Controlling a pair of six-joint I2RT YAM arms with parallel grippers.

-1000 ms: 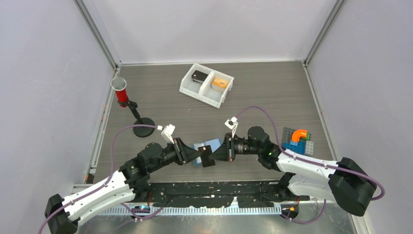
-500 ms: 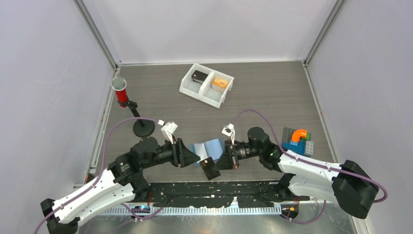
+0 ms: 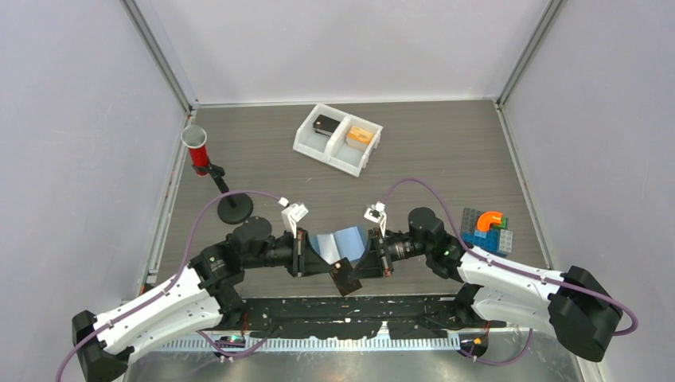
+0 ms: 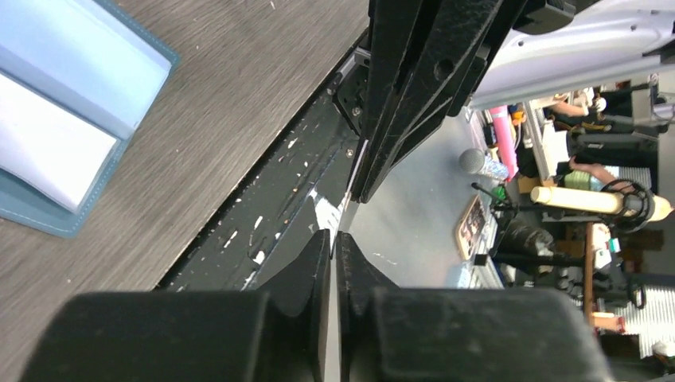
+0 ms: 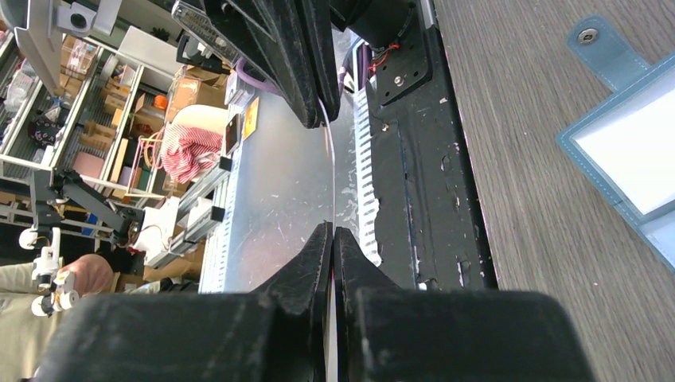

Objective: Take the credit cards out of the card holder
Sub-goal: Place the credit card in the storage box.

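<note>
The light-blue card holder (image 3: 338, 240) lies open on the table between my two grippers; it also shows in the left wrist view (image 4: 72, 103) and the right wrist view (image 5: 637, 159). One dark credit card (image 3: 344, 278) is held just in front of it, over the table's near edge. My left gripper (image 3: 325, 267) and right gripper (image 3: 362, 267) face each other, and both are shut on this card. In each wrist view the card shows edge-on as a thin line (image 4: 354, 179) (image 5: 329, 175) running from my own fingers to the other gripper. Other cards are hidden.
A white two-compartment tray (image 3: 312, 147) stands at the back with a dark item and an orange item in it. A red cup (image 3: 195, 148) on a black stand (image 3: 235, 208) is at the left. Toy bricks (image 3: 485, 229) lie at the right. A black strip (image 3: 318, 306) runs along the near edge.
The right gripper took the card from the left gripper and moved it toward the near edge. The left gripper let go of the card, swung right and shut on the same card.
</note>
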